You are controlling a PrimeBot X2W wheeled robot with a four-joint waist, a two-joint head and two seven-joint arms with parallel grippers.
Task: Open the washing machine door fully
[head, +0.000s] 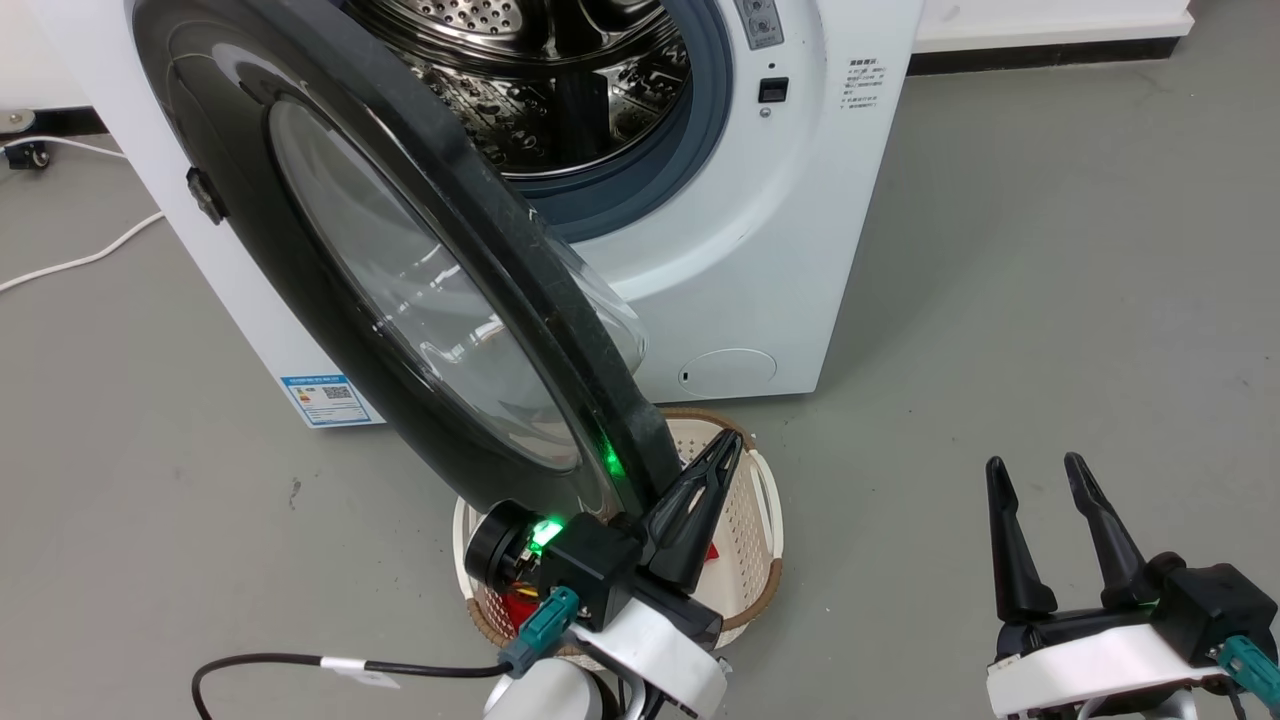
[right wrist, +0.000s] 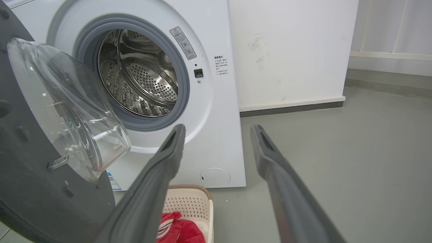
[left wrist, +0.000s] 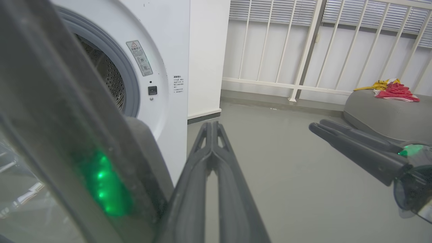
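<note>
Door edge [head: 572,330] beside clenched left gripper [head: 733,443]; right gripper [head: 1035,463] released over floor [head: 1050,300].

The washing machine door [head: 400,290] is showing glossy black plastic around a clear, smooth glass bowl [right wrist: 67,111]. The washing machine [head: 790,260] is gleaming smooth white, its perforated drum [right wrist: 145,81] shining like polished steel within a matt grey rubber gasket [right wrist: 184,84]
</note>
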